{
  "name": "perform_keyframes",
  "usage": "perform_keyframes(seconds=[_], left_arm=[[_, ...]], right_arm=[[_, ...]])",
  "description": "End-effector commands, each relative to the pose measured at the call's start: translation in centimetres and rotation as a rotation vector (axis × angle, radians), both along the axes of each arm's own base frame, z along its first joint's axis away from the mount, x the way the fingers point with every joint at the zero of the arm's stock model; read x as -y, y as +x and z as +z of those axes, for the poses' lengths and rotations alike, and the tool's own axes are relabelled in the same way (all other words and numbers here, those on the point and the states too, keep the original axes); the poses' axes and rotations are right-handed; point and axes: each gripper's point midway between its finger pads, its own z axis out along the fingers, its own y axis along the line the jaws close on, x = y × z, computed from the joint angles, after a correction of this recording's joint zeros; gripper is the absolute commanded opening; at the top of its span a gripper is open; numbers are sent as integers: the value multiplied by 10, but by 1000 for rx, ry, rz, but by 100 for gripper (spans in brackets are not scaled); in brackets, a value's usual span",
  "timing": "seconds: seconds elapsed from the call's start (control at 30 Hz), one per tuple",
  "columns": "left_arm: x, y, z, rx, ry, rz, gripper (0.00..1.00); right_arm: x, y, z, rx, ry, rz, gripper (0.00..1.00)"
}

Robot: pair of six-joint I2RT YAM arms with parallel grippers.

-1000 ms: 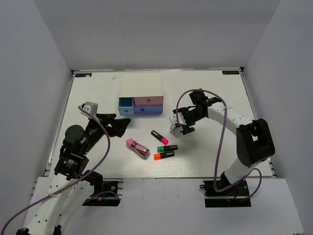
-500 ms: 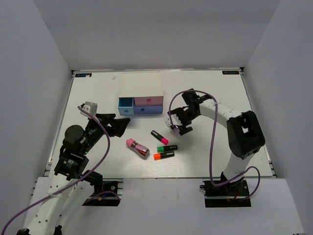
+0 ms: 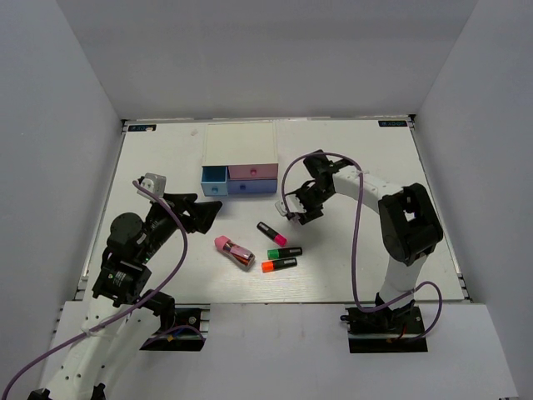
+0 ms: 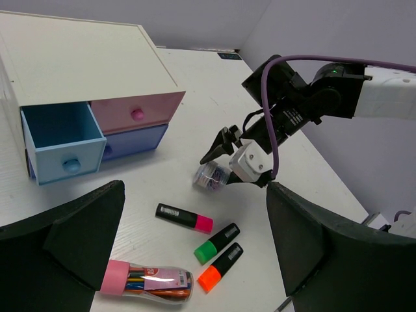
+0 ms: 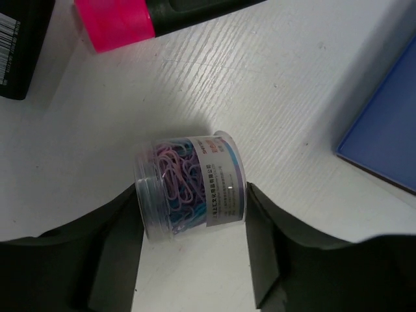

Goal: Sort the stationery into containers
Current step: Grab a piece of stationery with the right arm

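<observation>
Right jaws clasp clip tub beside pink marker

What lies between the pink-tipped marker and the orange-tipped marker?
The green-tipped marker lies there, below the pink-tipped marker and above the orange-tipped marker in the top external view.

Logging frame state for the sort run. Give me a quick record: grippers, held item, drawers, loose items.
right gripper: shut on paper-clip tub
left gripper: open, holding nothing
light blue drawer: pulled out
pink drawer: shut
periwinkle drawer: shut
loose items: pink marker, green marker, orange marker, pink-capped pen case
</observation>
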Motion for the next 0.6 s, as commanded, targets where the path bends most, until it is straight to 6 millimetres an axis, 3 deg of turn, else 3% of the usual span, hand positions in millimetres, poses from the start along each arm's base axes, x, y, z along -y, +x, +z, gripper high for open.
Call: perform_keyframes(seconds=[0.0, 0.1, 0.13, 0.2, 0.23, 0.3, 0.33, 0.37, 0.57], left_arm=[[0, -1, -3, -8, 0, -5, 100], [0, -1, -3, -8, 0, -5, 100], [0, -1, -3, -8, 0, -5, 100], [0, -1, -3, -8, 0, -5, 100], [0, -1, -3, -8, 0, -5, 100], [-2, 0, -3, -8, 0, 5, 100], [-3, -1, -1, 1, -3, 5, 100], [-3, -1, -1, 1, -3, 5, 100], [-9, -1, 4, 23, -2, 32, 100]], right_arm=[[-5, -4, 18, -3, 7, 5, 50], [-17, -10, 38, -15, 48, -25, 30], [-18, -12, 49, -30, 62, -71, 27], [-31, -18, 62, -60, 93, -97, 26], [-38, -14, 82, -50, 127, -129, 24], [-56, -20, 96, -85, 169, -166, 23], [-67, -16, 117, -62, 209, -168, 23], [-77, -19, 125, -105, 232, -221, 23], [-127, 3, 189, -123, 394, -356, 22]])
